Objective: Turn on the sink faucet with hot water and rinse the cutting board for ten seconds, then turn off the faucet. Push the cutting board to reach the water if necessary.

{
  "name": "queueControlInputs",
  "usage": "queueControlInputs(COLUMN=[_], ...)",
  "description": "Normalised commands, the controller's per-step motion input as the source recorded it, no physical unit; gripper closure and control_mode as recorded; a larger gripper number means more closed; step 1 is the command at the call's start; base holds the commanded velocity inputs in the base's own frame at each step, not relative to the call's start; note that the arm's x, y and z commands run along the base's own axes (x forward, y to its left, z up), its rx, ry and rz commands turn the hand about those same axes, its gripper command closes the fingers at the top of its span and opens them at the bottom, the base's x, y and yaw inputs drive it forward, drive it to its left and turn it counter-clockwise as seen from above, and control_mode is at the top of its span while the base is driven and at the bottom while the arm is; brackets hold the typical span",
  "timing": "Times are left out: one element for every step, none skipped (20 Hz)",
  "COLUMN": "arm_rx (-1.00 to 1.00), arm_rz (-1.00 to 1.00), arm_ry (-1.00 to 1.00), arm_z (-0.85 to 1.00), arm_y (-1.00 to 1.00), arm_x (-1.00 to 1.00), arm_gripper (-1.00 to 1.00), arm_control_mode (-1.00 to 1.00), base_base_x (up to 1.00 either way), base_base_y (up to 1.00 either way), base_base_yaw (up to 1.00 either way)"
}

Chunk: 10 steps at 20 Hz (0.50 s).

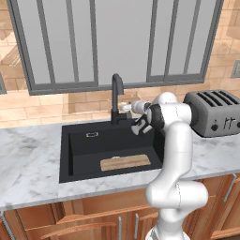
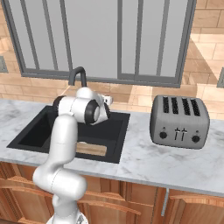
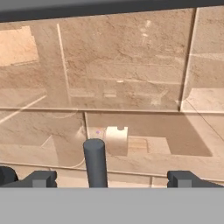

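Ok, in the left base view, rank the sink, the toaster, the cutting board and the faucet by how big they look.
1. The sink, largest.
2. The toaster.
3 and 4. The cutting board and the faucet look too alike to rank: one is flat and wide, the other tall and thin.

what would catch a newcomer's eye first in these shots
The white arm bends over the black sink, its gripper beside the tall black faucet at the back rim, jaws spread with a dark post between them. A tan cutting board lies flat in the basin, and a grey toaster sits right of it.
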Motion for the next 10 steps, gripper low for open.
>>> queueControlInputs(arm_rx=[0.00,0.00,0.00,0.00,0.00,0.00,0.00,0.00,0.00,0.00], arm_rz=[0.00,0.00,0.00,0.00,0.00,0.00,0.00,0.00,0.00,0.00], arm_ry=[0.00,0.00,0.00,0.00,0.00,0.00,0.00,0.00,0.00,0.00], arm_z=[-0.01,-0.01,-0.01,-0.01,-0.01,-0.01,-0.01,0.00,0.00,0.00], arm_y=[0.05,0.05,0.03,0.02,0.01,0.00,0.00,0.00,0.00,0.00], arm_x=[0.09,0.09,0.08,0.06,0.05,0.05,0.04,0.04,0.01,0.00], arm_gripper=[-1.00,-1.00,-1.00,-1.00,-1.00,-1.00,-1.00,-1.00,-1.00,-1.00], arm_control_mode=[-1.00,-1.00,-1.00,-1.00,-1.00,-1.00,-1.00,-1.00,-1.00,-1.00], base_base_x=[0.00,0.00,0.00,0.00,0.00,0.00,0.00,0.00,0.00,0.00], base_base_y=[0.00,0.00,0.00,0.00,0.00,0.00,0.00,0.00,0.00,0.00], base_base_yaw=[0.00,0.00,0.00,0.00,0.00,0.00,0.00,0.00,0.00,0.00])
